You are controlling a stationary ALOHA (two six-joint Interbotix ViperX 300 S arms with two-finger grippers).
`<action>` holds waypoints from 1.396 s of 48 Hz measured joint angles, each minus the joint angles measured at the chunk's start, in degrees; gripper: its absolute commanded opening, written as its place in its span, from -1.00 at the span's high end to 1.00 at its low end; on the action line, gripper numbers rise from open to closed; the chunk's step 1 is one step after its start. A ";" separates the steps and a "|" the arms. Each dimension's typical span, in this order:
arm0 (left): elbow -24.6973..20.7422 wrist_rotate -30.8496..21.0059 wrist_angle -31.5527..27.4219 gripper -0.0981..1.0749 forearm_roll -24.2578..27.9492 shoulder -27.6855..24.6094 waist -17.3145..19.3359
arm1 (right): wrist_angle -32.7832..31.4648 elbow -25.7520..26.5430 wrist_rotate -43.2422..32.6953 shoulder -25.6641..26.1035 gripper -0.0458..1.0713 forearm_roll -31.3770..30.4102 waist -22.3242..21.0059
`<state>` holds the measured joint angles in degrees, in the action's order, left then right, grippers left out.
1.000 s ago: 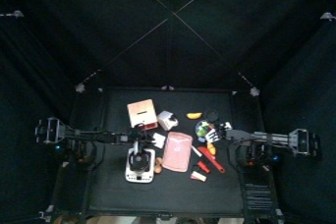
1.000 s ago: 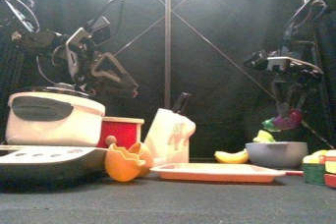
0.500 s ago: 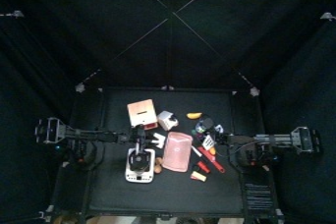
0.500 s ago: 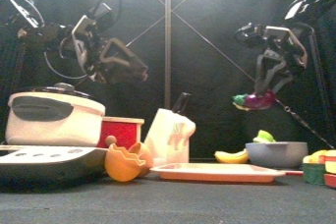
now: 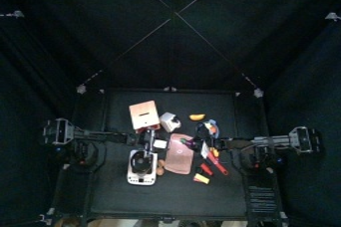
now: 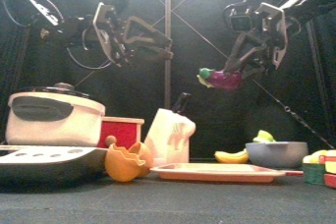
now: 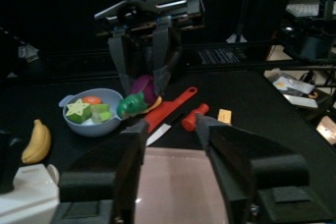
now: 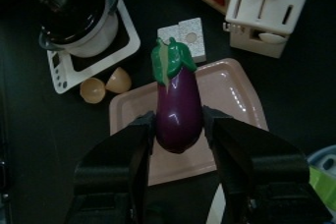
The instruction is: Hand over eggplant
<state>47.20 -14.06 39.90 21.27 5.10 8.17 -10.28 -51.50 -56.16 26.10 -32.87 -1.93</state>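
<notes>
From overhead the left gripper shows over the rice cooker, left of the pink tray (image 5: 178, 153), and the right gripper can be made out at the tray's right edge. At table height the rice cooker (image 6: 54, 117) bulks largest, well to the left of the tray (image 6: 217, 173), with the red box (image 6: 122, 130) and the white knife block (image 6: 168, 136) between them and the broken eggshell (image 6: 126, 161) just in front (its far half is partly hidden). On the tray's other side sit a banana (image 6: 233, 156) and a grey bowl (image 6: 277, 153); a block at the frame's edge is cut off. High above the tray, the right gripper (image 8: 183, 130) clasps the eggplant (image 8: 178, 107) between its jaws, green cap pointing away from the wrist. The left gripper (image 7: 168, 149) hangs with jaws spread wide, empty, facing the eggplant (image 7: 141, 85), well apart from it
</notes>
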 measured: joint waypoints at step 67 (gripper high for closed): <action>-6.59 0.18 0.53 -0.88 -6.86 -11.78 -0.97 | 1.05 4.66 0.09 -7.21 -0.18 -7.03 2.46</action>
<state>40.61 -13.89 40.43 14.41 -6.68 7.21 -9.23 -46.85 -56.07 18.90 -39.90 0.53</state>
